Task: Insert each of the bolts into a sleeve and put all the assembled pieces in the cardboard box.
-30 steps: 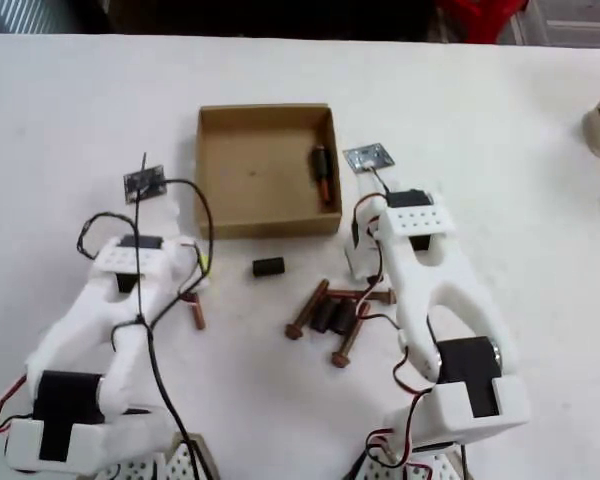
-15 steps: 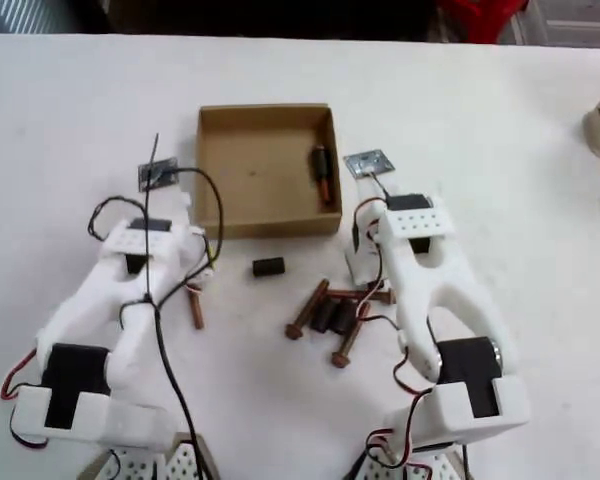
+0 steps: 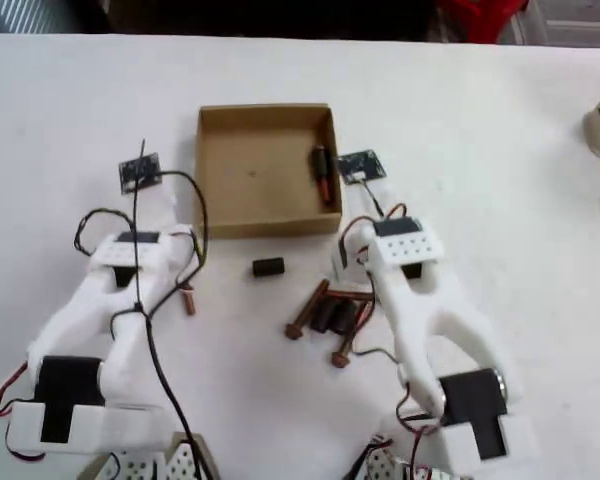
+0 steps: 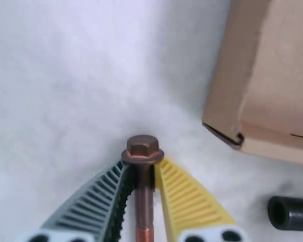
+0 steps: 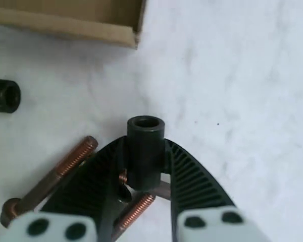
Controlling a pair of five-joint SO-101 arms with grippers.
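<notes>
"What's on the white counter (image 3: 500, 120) from where you stand?"

"Two white arms side by side, the left arm (image 3: 100, 310) and the right arm (image 3: 430, 310). Beyond them sits the cardboard box (image 3: 255, 175), open on top, with one assembled piece (image 3: 323, 175) lying along its right wall."

"And the tools?"

"The left tool (image 4: 142, 164) is clamped on a copper bolt (image 4: 143, 148), head pointing away from the wrist, near the box's near left corner. The right tool (image 5: 145, 145) is clamped on a black sleeve (image 5: 146, 132), open end outward, near the box's near right corner."

"Anything lying loose?"

"A heap of bolts and sleeves (image 3: 325, 312) on the counter just beside the right arm, partly beneath its tool. One loose sleeve (image 3: 268, 267) lies alone between the arms, just in front of the box."
</notes>
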